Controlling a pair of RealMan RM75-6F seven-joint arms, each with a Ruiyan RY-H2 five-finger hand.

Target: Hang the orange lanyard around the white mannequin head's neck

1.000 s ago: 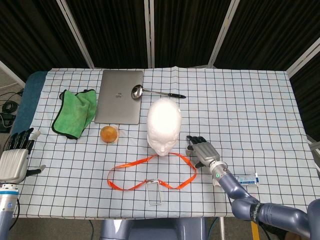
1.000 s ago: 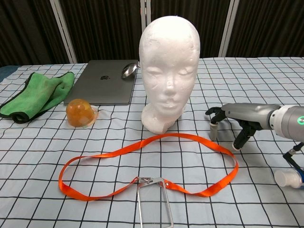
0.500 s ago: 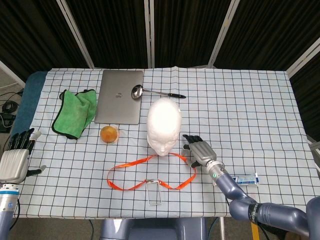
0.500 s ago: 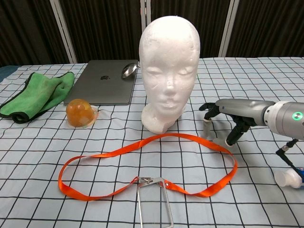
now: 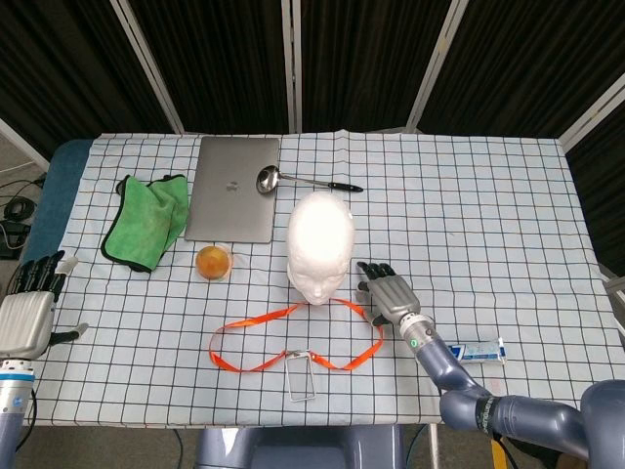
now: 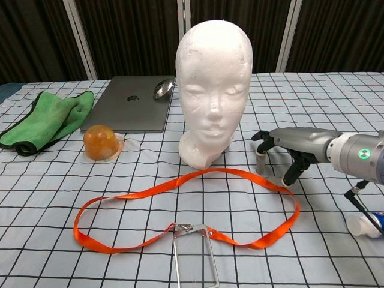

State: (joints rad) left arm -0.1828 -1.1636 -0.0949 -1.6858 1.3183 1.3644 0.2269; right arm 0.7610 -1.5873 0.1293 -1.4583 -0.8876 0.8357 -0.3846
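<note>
The task has barely begun: the orange lanyard (image 6: 180,207) lies flat on the table in front of the white mannequin head (image 6: 213,84), unheld, while the right hand (image 6: 288,150) hovers beside its right end, fingers spread and empty, the lift over the head remaining.

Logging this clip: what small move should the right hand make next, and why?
Probably lower the right hand onto the near strap of the lanyard and close its fingers. They hang open just above the strap, and the lanyard lies flat before the mannequin head.
</note>
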